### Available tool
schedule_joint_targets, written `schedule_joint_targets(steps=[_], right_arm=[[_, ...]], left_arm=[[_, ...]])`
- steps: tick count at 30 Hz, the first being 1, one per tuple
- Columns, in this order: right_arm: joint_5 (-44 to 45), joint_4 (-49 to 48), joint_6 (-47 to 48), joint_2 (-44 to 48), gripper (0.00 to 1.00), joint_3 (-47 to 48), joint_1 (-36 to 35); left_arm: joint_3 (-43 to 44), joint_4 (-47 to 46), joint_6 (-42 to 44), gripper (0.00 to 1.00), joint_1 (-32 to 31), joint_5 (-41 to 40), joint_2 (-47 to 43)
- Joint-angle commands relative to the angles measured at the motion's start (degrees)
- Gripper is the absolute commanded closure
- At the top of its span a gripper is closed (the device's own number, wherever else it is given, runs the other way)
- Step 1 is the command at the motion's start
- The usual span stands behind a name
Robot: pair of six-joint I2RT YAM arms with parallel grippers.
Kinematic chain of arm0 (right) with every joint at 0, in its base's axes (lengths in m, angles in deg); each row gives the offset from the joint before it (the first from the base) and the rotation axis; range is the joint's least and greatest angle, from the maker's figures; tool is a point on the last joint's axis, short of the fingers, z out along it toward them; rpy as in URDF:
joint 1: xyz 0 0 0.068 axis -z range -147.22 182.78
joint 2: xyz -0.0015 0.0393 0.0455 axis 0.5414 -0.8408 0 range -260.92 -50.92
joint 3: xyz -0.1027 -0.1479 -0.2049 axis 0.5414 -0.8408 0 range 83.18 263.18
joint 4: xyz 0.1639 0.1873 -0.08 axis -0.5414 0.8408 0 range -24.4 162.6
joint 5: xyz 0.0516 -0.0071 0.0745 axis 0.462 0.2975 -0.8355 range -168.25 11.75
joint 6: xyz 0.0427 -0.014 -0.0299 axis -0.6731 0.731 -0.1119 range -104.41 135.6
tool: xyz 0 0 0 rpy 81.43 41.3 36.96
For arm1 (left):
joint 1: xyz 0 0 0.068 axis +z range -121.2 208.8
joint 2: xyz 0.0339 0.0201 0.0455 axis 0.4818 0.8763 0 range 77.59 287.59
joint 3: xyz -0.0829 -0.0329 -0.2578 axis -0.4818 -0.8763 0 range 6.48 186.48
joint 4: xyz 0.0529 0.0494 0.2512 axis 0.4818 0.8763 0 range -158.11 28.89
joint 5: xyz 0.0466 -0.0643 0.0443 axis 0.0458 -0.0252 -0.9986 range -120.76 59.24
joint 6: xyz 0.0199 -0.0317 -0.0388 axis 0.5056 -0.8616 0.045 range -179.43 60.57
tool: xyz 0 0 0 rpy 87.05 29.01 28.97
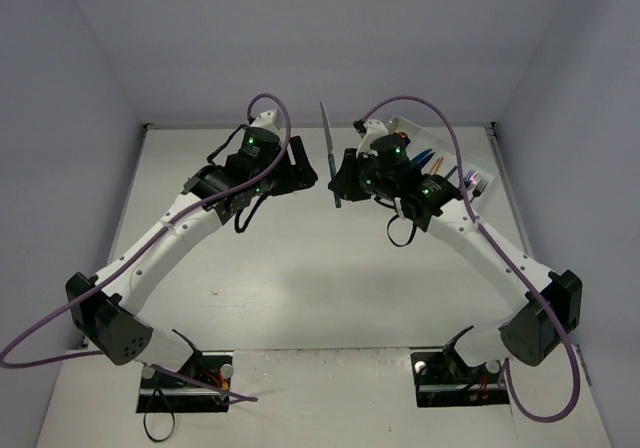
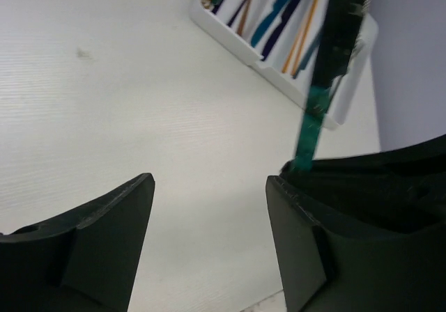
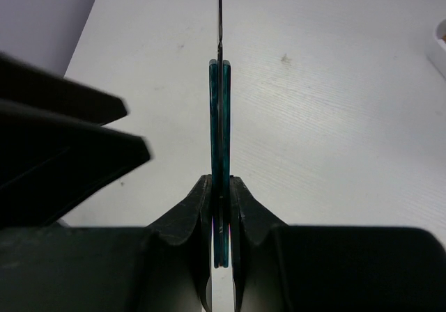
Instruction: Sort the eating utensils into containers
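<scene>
**Right fingers clamping a teal knife upright; left fingers gaping beside it**

The right fingers (image 3: pixel 204 202) are pinching the handle of a teal knife (image 3: pixel 220 117), closed tight against its two flat sides. The knife is standing on end above the bench (image 3: pixel 334 103), with its thin blade pointing away from the wrist camera. In the top view the same knife is rising clear of the bench surface, leaning slightly, at the middle of the far half.

The left fingers (image 2: pixel 118 214) are spread wide and holding nothing, with bare bench showing between them. They are hanging just beside the knife, which is crossing the right of the left wrist view; whether the right-hand finger is touching the handle is hard to tell from there.

Further out, the white cutlery tray (image 2: pixel 279 82) is lying near the far right corner. Its long compartments are holding blue knives (image 2: pixel 279 12), gold chopsticks (image 2: pixel 304 30) and other slim pieces. What is probably a purple fork (image 1: pixel 477 180) is showing beside the right arm.
</scene>
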Motion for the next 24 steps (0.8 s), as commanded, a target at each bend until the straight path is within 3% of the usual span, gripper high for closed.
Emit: schedule_joint_targets(steps=[1,9,17,24], right_arm=[[4.07,-4.0,-3.29,1.29,1.0,-1.25,5.23],[9.53,-4.08,-4.16,-4.97,1.0,1.15,16.6],[16.97,-4.29,-4.78,-18.69,1.0,9.01,22.49],[20.15,-4.65,-6.81,-30.63,1.0,16.21,25.31]], left_arm=[[-2.71,2.94,7.6,0.37,0.77,-10.42,-6.96],[-16.09,9.3,12.24,0.37,2.4,-16.89,-17.16],[-29.85,12.77,9.25,0.37,4.06,-17.06,-25.48],[-32.92,14.14,8.03,0.36,4.95,-15.44,-29.64]])
